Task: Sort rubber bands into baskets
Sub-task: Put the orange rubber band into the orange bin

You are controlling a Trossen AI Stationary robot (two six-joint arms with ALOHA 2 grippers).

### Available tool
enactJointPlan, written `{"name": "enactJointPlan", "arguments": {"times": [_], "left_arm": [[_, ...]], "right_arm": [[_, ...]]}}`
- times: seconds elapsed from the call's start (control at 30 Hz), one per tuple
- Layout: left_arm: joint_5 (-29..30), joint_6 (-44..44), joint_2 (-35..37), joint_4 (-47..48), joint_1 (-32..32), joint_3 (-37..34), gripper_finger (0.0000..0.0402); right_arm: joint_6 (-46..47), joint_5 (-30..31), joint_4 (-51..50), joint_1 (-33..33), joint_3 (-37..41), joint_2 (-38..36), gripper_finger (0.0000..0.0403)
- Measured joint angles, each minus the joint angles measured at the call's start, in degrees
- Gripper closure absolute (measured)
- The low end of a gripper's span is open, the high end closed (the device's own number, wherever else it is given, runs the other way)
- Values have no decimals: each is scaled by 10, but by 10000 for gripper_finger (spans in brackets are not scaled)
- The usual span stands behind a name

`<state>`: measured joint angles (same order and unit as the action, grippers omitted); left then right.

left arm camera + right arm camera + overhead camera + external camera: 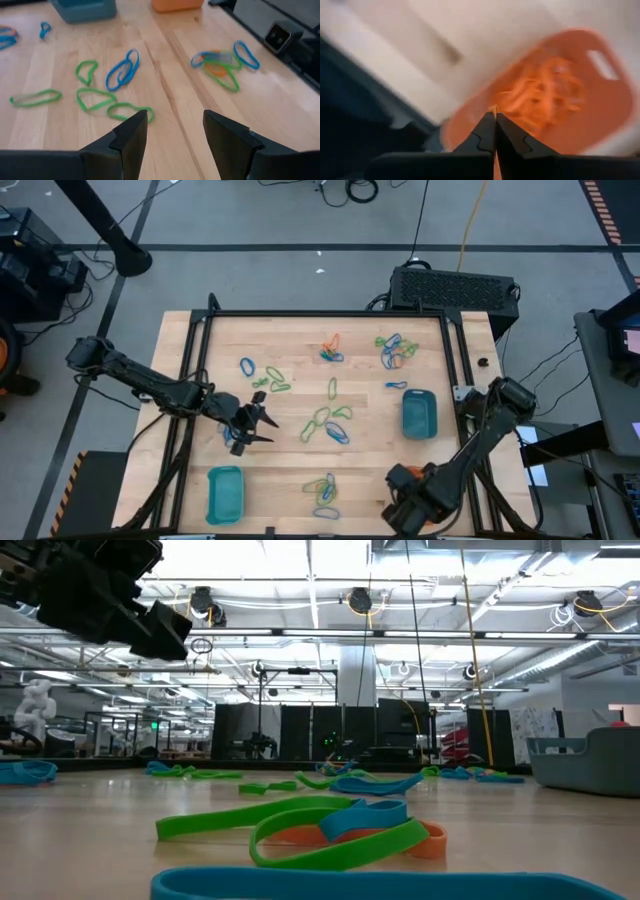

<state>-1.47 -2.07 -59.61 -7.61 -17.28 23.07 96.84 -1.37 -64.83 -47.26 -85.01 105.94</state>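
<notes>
Wooden table (300, 470), centre-left of the high view: the left gripper (262, 427) reaches in from the left, fingers (131, 136) apart, empty; green rubber bands (105, 102) lie just beyond its tips. Lower right, the right gripper (495, 117), fingers together, hovers over the orange basket (600, 95) holding orange bands.

This is a robotics lab in a large industrial hall. A wooden desk (300, 340) in a black frame stands on a grey concrete floor (300, 225) strewn with cables (350, 190). Beyond it hang ceiling strip lights (300, 585), with dark partitions (290, 730) and more equipment behind.
</notes>
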Motion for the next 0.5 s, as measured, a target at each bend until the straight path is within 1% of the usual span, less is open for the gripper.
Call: {"name": "enactJointPlan", "arguments": {"times": [0.07, 0.2, 0.4, 0.5], "left_arm": [[0, 0, 0, -13, 0, 0, 201], [0, 0, 0, -19, 0, 0, 201], [0, 2, 0, -20, 0, 0, 201], [-1, 3, 0, -19, -2, 0, 201]], "right_arm": [[0, 13, -18, 1, 0, 2, 402], [2, 54, -22, 5, 16, 2, 403], [17, 55, -5, 10, 49, 2, 403], [17, 45, -6, 11, 61, 2, 403]]}}
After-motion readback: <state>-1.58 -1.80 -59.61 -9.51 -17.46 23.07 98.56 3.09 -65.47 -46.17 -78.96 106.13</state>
